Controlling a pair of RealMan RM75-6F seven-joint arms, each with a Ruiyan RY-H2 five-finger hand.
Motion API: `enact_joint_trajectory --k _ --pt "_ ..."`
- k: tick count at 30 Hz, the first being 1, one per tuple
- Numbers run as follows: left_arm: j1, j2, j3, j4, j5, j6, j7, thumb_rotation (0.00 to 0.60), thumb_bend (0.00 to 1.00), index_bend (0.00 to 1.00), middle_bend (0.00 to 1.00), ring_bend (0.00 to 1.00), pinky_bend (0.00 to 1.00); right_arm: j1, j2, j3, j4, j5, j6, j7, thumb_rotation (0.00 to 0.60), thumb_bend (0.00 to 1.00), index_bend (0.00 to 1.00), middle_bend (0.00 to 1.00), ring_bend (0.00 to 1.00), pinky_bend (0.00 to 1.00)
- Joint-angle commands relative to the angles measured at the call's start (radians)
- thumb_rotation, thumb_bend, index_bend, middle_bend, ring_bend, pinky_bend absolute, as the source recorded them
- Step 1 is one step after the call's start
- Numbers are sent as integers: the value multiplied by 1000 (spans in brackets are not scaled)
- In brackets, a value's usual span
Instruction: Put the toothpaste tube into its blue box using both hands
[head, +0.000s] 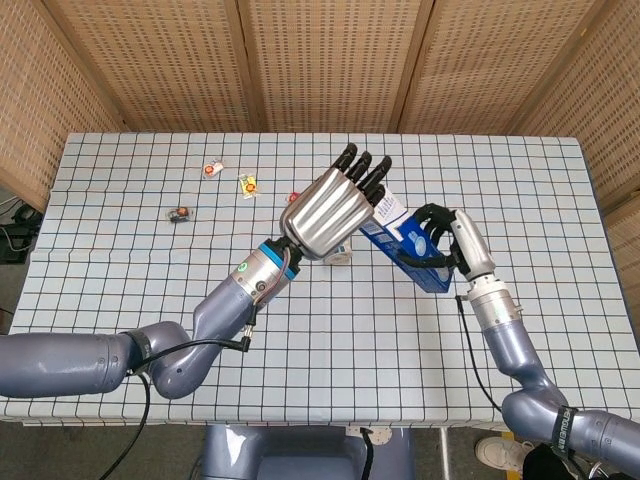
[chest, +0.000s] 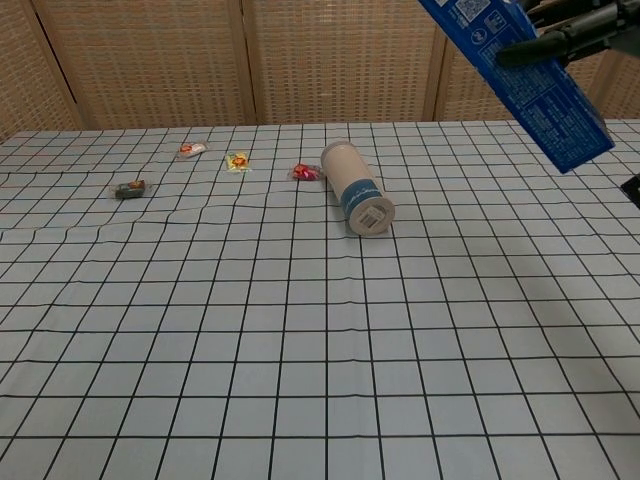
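The left robot hand (head: 332, 208) hovered above the worktop (head: 130, 270), fingers straight against the box mouth, holding nothing I could see; toothpaste tube hidden. The right robot hand (head: 450, 245) gripped the tilted blue box (chest: 525, 78). Best press squarely, steadying the box.

Two grey-blue metallic arms with rounded, tapering segments. Left hand (head: 330, 212): brushed silver ribbed back plate, black fingers (head: 362, 168). Behind the left hand, a wrist collar with a blue ring, small green and red dots, and a black cable looping along the forearm. Right hand (head: 450, 248): light grey-white shell, black fingers (head: 424, 218). Behind the right hand, a pale ribbed wrist cuff, thin black cable, and a black band with white lettering near the elbow.
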Motion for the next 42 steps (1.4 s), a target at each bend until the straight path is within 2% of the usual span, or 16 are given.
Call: enact_joint_trajectory --k 1,10,14,19,20,25,27,36,42 --pt "15 10 0 -9 23 16 -13 600 210 277 105 159 169 -9 -5 -1 18 -12 3 24 600 242 797 617 672 696" --pt "60 26 6 -27 70 52 -43 600 194 277 105 159 169 -36 -13 5 37 -42 15 129 600 244 801 625 680 696" --pt "90 28 18 -47 89 68 -65 600 193 278 105 159 169 -43 -13 -8 51 -63 22 126 600 245 801 625 680 696" --pt "151 39 55 -90 102 94 -94 600 191 266 105 159 169 -41 -9 -44 86 -73 22 38 600 245 800 623 680 696" --pt "214 52 94 -147 66 114 -135 600 189 261 105 159 169 -45 -8 -91 111 -84 17 -48 600 245 799 623 680 696" --pt "324 62 151 -200 134 172 -220 600 184 257 105 159 169 -53 -46 -152 143 -75 49 -209 600 244 799 623 680 696" --pt "383 58 191 -205 182 199 -263 600 183 258 105 159 169 -58 -69 -186 164 -68 53 -281 600 244 799 622 680 696" --pt "577 46 298 -166 394 299 -386 600 180 264 105 159 169 -86 -156 -264 229 -41 80 -453 600 245 793 615 679 696" --pt "678 30 339 -104 482 332 -453 600 180 265 105 159 169 -92 -212 -280 244 -48 95 -508 600 244 791 612 678 696"
